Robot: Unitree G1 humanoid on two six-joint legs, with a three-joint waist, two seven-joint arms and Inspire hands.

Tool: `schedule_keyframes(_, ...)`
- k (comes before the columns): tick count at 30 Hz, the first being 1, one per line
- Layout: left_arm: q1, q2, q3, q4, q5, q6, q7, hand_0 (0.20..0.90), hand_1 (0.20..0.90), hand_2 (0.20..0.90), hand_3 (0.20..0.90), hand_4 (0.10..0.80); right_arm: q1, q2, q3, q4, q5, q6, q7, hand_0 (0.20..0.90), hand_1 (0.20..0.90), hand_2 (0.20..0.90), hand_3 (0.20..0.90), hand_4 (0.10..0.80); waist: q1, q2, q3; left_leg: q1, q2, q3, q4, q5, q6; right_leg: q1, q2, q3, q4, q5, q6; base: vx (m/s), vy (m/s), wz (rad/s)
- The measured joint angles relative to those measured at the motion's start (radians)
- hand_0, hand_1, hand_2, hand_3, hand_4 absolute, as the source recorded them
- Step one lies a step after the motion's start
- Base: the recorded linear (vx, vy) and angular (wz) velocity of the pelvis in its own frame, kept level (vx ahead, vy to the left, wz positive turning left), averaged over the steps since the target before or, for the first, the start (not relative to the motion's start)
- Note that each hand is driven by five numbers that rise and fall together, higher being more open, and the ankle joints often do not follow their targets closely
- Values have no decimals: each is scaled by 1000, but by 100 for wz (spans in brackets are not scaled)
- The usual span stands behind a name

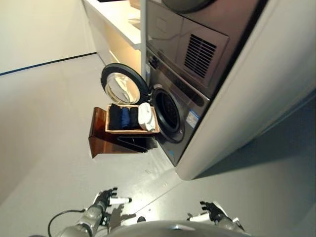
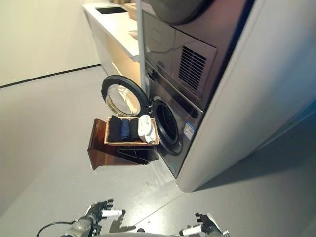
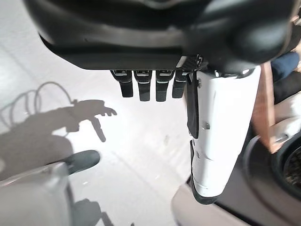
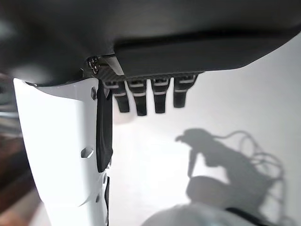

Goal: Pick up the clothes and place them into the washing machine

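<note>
While wrist views show each empty robot hand [image 1: 104, 198] [image 1: 213, 211] spread, only the eye views and the left wrist view show the clothes [image 1: 131, 117].

A home laundry area: a front-loading washing machine [image 1: 173, 113] with its round door [image 1: 123, 84] swung open, another appliance [image 1: 197, 44] stacked above it, and a white counter [image 2: 113, 24] just beyond it.

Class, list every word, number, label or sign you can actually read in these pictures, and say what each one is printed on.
No text can be read in any view.
Sticker on the washing machine front, right of the open door: print too small to read.
Control panel above the door: markings too blurred to read.
Basket and clothes: no print shows.
</note>
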Motion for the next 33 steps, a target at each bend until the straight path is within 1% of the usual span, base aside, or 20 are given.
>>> schedule_keyframes(1, -1, -6, -13, 4, 1, 4, 3, 900, 900, 900, 900, 800, -6, -2, -3, 0, 0, -3, -1, 900, 900, 900, 900, 800, -12, 27, 11, 19, 6, -32, 2, -13, 9, -10, -18, -59, -85, -18, -48, 464, -77, 44)
schedule_keyframes(2, 0, -6, -21, 13, 2, 7, 2, 900, 900, 900, 900, 800, -6, 0, -11, -4, 13, -6, 1, 900, 900, 900, 900, 800, -28, 50, 22, 36, 12, -66, 7, -20, 0, -26, -17, -69, -158, -17, -48, 458, -115, 58)
schedule_keyframes(4, 2, -11, -25, 40, 12, 10, 3, 900, 900, 900, 900, 800, 0, 0, -39, -2, 35, -14, 0, 900, 900, 900, 900, 800, -54, 52, 15, 51, 15, -89, 2, -38, 6, -47, -25, -83, -348, 12, -47, 458, -147, 51)
schedule_keyframes(5, 1, -12, -28, 52, 13, 15, 5, 900, 900, 900, 900, 800, 3, 2, -50, -11, 41, -22, 2, 900, 900, 900, 900, 800, -60, 44, 17, 64, 12, -113, -4, -47, 4, -78, -29, -80, -445, 53, -40, 404, -150, 51)
schedule_keyframes(7, 16, -10, -24, 81, 13, 17, 6, 900, 900, 900, 900, 800, 1, 21, -61, -16, 40, -20, 2, 900, 900, 900, 900, 800, -78, 14, 9, 88, 9, -151, -9, -76, -12, -93, -48, -81, -700, 216, -24, 341, -141, 65)
schedule_keyframes(9, 62, -12, -23, 86, 13, 18, 6, 900, 900, 900, 900, 800, 13, 47, -62, -2, 40, -18, 3, 900, 900, 900, 900, 800, -80, -25, -13, 136, 9, -197, -15, -118, -32, -71, -68, -76, -758, 315, -23, 304, -173, 76)
schedule_keyframes(10, 72, -19, -27, 93, 14, 19, 2, 900, 900, 900, 900, 800, 30, 54, -66, 3, 41, -18, 2, 900, 900, 900, 900, 800, -94, -29, -15, 142, 22, -209, 13, -130, -60, -40, -61, -75, -764, 364, -30, 272, -214, 132)
schedule_keyframes(11, 77, -30, -27, 95, 14, 18, -7, 900, 900, 900, 900, 800, 38, 53, -74, 3, 40, -19, 2, 900, 900, 900, 900, 800, -105, -20, -21, 149, 44, -204, 37, -143, -94, 6, -45, -79, -771, 384, -54, 267, -226, 132)
schedule_keyframes(12, 77, -35, -28, 94, 14, 18, -7, 900, 900, 900, 900, 800, 39, 51, -76, 4, 40, -19, 2, 900, 900, 900, 900, 800, -105, -18, -27, 151, 52, -190, 42, -142, -102, 19, -35, -79, -774, 394, -72, 235, -228, 140)
schedule_keyframes(13, 83, -44, -28, 84, 13, 14, -3, 900, 900, 900, 900, 800, 39, 42, -75, 19, 37, -13, 3, 900, 900, 900, 900, 800, -90, -5, -47, 154, 83, -140, 46, -142, -132, 44, -10, -90, -776, 385, -112, 211, -207, 88)
schedule_keyframes(17, 75, -34, -15, 88, 13, 16, -1, 900, 900, 900, 900, 800, 20, 57, -66, 14, 34, -2, 44, 900, 900, 900, 900, 800, -73, -21, -48, 56, 79, -76, 303, -167, -219, 116, 6, -89, -818, 366, -143, 135, -199, 32)
schedule_keyframes(18, 65, -33, -8, 89, 10, 17, -4, 900, 900, 900, 900, 800, 33, 64, -54, 13, 35, -2, 48, 900, 900, 900, 900, 800, -70, -25, -44, -27, 63, -63, 495, -166, -252, 140, 8, -87, -828, 362, -148, 70, -159, -20)
schedule_keyframes(20, 58, -43, 12, 87, 9, 13, 1, 900, 900, 900, 900, 800, 40, 56, -29, 14, 46, -2, 100, 900, 900, 900, 900, 800, -42, -21, -42, -95, 61, -56, 701, -111, -318, 175, 10, -87, -834, 341, -168, 98, -124, -46)
schedule_keyframes(21, 48, -52, 13, 87, 12, 13, 0, 900, 900, 900, 900, 800, 37, 48, -18, 13, 53, -3, 118, 900, 900, 900, 900, 800, -38, -12, -40, -152, 60, -61, 798, -61, -327, 191, 11, -85, -845, 334, -184, 115, -81, -27)
schedule_keyframes(23, 16, -69, 11, 84, 13, 1, -1, 900, 900, 900, 900, 800, 36, 54, -16, 17, 57, 0, 109, 900, 900, 900, 900, 800, -38, -27, -30, -232, 65, -24, 853, -36, -300, 208, -9, -85, -852, 325, -189, 169, -23, 14)
schedule_keyframes(25, 4, -67, 10, 84, 13, -6, 0, 900, 900, 900, 900, 800, 35, 77, -16, 39, 61, 3, 99, 900, 900, 900, 900, 800, -37, -67, -8, -274, 139, 44, 768, -37, -276, 245, -26, -77, -872, 313, -187, 225, 80, 17)
schedule_keyframes(26, 2, -64, 13, 83, 11, -6, 0, 900, 900, 900, 900, 800, 37, 82, -16, 41, 65, 2, 89, 900, 900, 900, 900, 800, -37, -75, -1, -272, 156, 54, 716, -37, -276, 252, -28, -76, -879, 310, -186, 261, 139, -16)
schedule_keyframes(30, -1, -46, 2, 84, 11, -2, 13, 900, 900, 900, 900, 800, 36, 48, -17, 50, 77, 3, 26, 900, 900, 900, 900, 800, -27, -52, 7, -251, 307, 36, 136, 21, -316, 275, -32, -50, -924, 288, -159, 285, 181, -26)
schedule_keyframes(31, -1, -48, -2, 84, 12, -2, 15, 900, 900, 900, 900, 800, 37, 38, -18, 51, 78, 3, 20, 900, 900, 900, 900, 800, -27, -43, 10, -248, 309, 41, 106, 26, -320, 277, -32, -50, -924, 285, -154, 244, 209, -14)
schedule_keyframes(33, 8, -67, -20, 83, 11, -2, 18, 900, 900, 900, 900, 800, 52, -19, -29, 60, 79, 3, 4, 900, 900, 900, 900, 800, -26, -1, 2, -219, 313, 67, 46, 22, -318, 291, -44, -31, -925, 263, -109, 289, 276, -39)
